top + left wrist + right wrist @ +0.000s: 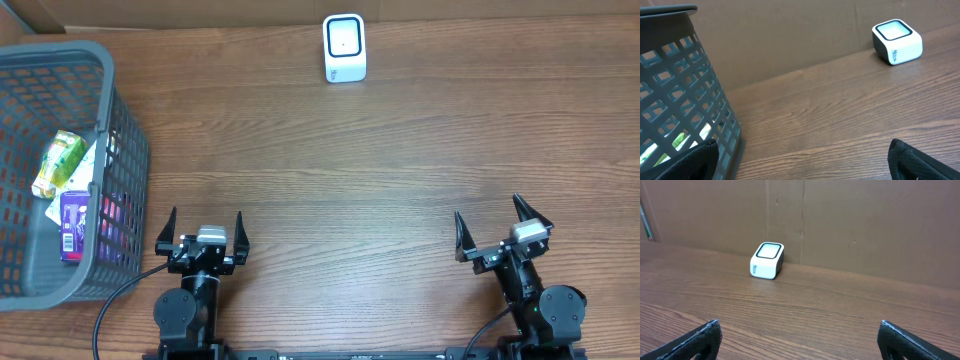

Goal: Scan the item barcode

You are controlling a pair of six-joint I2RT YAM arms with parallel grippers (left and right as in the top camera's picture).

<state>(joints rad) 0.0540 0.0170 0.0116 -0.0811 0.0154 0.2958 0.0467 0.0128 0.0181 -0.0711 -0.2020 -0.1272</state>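
Brown wood-grain surface [350, 180] with not much on it. The grey plastic basket [118, 110] sits at the far left edge, and that's where the stuff to scan is: a yellow-green carton [57, 163] lying toward the back, a purple packet [72, 222] nearer the front, plus something white between them that I can't make out. The little white scanner [345, 47] stands at the far edge of the surface, roughly centre, well apart from the basket. Both arms are parked at the near edge. The left gripper [206, 222] is just beside the basket's front corner, jaws spread wide and nothing between them. The right gripper [488, 215] is well off to the other side, also spread wide and empty, angled a bit. From the left wrist you get the basket wall [680, 100] up close with the scanner [897, 42] off in the distance. The right wrist just sees the scanner [767, 260] in front of a cardboard backdrop [865, 225].
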